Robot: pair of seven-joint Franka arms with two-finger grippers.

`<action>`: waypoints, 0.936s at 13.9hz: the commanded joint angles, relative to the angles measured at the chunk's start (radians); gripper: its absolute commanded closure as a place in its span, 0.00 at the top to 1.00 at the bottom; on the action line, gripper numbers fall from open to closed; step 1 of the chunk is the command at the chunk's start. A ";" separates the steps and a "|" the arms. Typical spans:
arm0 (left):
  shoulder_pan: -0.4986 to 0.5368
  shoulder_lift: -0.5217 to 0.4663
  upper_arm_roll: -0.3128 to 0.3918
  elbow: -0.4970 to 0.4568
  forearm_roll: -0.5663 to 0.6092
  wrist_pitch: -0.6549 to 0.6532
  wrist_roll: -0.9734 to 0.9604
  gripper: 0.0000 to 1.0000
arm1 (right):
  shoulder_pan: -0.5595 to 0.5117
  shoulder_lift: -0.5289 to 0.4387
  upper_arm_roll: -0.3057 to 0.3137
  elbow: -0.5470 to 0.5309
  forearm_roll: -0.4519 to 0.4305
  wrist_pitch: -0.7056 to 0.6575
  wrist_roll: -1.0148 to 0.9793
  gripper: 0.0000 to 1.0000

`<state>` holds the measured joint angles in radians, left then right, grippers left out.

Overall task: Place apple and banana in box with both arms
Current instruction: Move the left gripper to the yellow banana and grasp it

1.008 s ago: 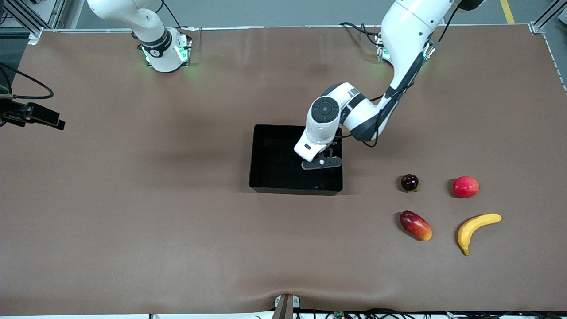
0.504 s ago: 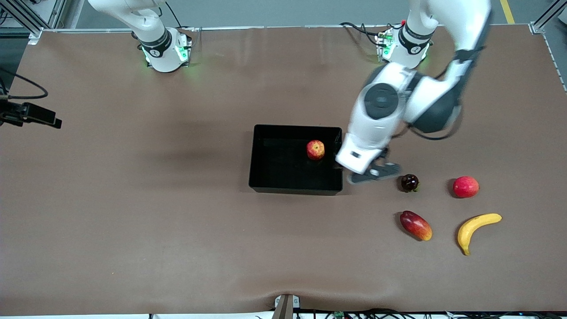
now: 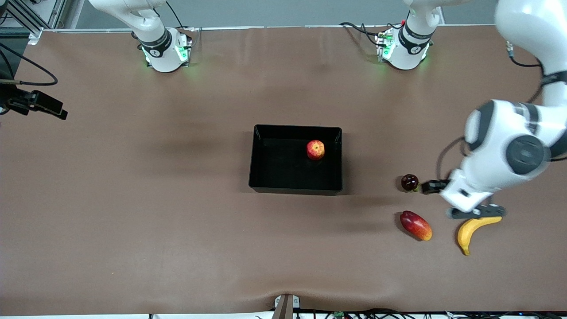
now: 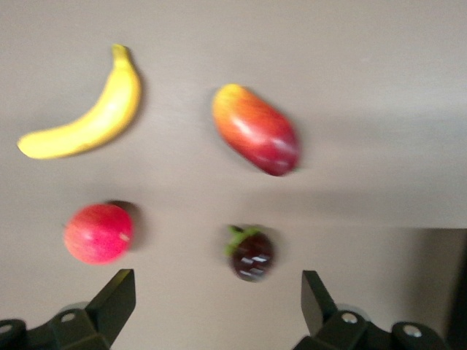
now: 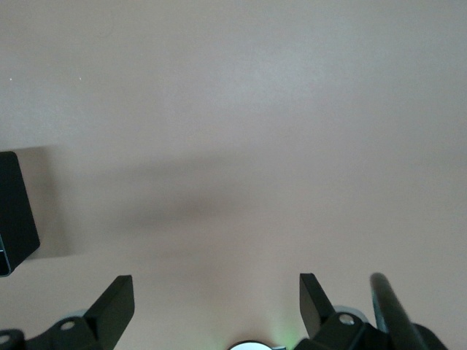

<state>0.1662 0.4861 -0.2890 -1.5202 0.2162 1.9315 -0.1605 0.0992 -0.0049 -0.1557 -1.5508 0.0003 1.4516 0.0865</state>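
Note:
The apple [image 3: 315, 149], red with yellow streaks, lies inside the black box [image 3: 261, 177] at the table's middle. The yellow banana [image 3: 467, 232] lies on the table toward the left arm's end; it also shows in the left wrist view [image 4: 84, 120]. My left gripper [image 3: 475, 213] is open and empty, up in the air over the loose fruits, by the banana's tip; its fingers [image 4: 114, 300] stand wide apart in the left wrist view. My right gripper [image 5: 215, 302] is open and empty over bare table, with a corner of the box [image 5: 14, 211] in its view. The right arm waits.
A red-and-yellow mango-like fruit [image 3: 415, 225] lies beside the banana. A small dark fruit [image 3: 409, 182] lies farther from the front camera. A smooth round red fruit [image 4: 97, 233] shows in the left wrist view only; the left arm hides it in the front view.
The left gripper left the apple in the box, rose out and swung toward the left arm's end of the table, over the loose fruits. The right arm has barely moved.

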 commanded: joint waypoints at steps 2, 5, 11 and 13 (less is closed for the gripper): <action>0.111 0.081 -0.015 0.022 0.032 0.096 0.253 1.00 | -0.080 -0.047 0.077 -0.049 -0.019 0.016 0.010 1.00; 0.182 0.192 -0.013 0.022 0.058 0.295 0.441 1.00 | -0.122 -0.050 0.128 -0.049 -0.019 0.012 0.012 1.00; 0.216 0.327 0.019 0.023 0.061 0.495 0.665 1.00 | -0.118 -0.043 0.128 -0.034 -0.016 0.018 0.012 1.00; 0.216 0.345 0.024 0.023 0.063 0.524 0.706 1.00 | -0.121 -0.043 0.125 -0.032 -0.022 0.023 0.012 1.00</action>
<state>0.3821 0.8144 -0.2654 -1.5179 0.2542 2.4352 0.5107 0.0025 -0.0235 -0.0497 -1.5678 -0.0010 1.4648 0.0866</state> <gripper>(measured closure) 0.000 0.000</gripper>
